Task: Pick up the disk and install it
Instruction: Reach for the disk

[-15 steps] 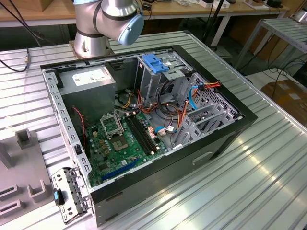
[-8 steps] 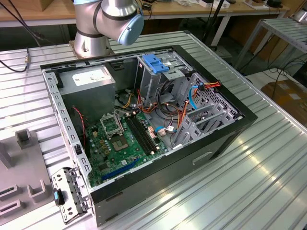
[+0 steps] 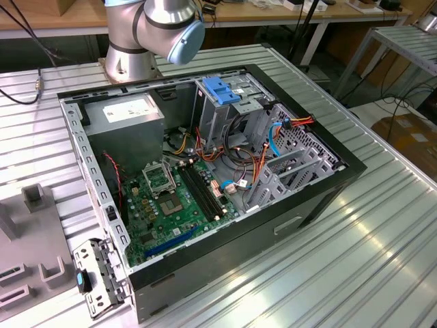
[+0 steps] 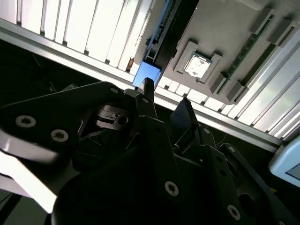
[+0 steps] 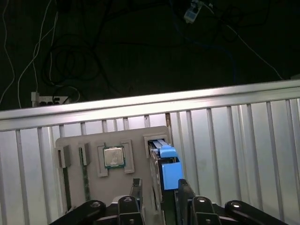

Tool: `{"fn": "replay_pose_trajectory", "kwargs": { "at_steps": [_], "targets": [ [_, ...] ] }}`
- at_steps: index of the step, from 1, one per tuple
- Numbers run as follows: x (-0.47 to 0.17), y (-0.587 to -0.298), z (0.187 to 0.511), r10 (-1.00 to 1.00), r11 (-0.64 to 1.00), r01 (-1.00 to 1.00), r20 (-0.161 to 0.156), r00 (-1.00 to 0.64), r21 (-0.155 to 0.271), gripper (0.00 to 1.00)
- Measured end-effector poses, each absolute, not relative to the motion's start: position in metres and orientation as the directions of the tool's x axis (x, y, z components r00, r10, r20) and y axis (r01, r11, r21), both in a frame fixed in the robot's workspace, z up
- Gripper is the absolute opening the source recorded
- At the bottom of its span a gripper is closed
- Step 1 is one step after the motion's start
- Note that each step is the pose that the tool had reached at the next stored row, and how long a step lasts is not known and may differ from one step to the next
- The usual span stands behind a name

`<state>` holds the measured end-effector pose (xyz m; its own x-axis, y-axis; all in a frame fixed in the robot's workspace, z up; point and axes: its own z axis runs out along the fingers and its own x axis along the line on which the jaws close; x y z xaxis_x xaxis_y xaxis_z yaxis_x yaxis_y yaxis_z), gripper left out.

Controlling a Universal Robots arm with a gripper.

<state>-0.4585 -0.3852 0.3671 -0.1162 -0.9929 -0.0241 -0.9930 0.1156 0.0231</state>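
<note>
The disk stands on edge in a slot of a grey fixture plate, a dark slab with bright blue rails. In the first wrist view my gripper is open over the disk's near end, one black finger on each side. One of these fingers is close against the blue rail. In the second wrist view the blue end of the disk shows just beyond the gripper. The arm's base is in the exterior view.
An open computer case lies on the ribbed metal table, with a light-blue latch plate on its drive cage. The fixture plate also holds a processor chip and memory sticks. Beyond the table edge is dark floor with cables.
</note>
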Motion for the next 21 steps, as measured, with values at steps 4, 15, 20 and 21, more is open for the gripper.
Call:
{"fn": "replay_pose_trajectory", "kwargs": {
  "at_steps": [4, 15, 20, 21],
  "targets": [
    [-0.459, -0.382, 0.363, -0.994, 0.105, -0.994, -0.02, -0.105, 0.01, 0.49],
    [-0.465, -0.376, 0.35, -0.996, 0.094, -0.995, -0.007, -0.094, -0.024, 0.51],
    [-0.466, -0.374, 0.341, -0.996, 0.09, -0.996, -0.008, -0.09, -0.024, 0.63],
    [-0.467, -0.374, 0.339, -0.996, 0.089, -0.996, -0.008, -0.089, -0.024, 0.63]
  ]
}}
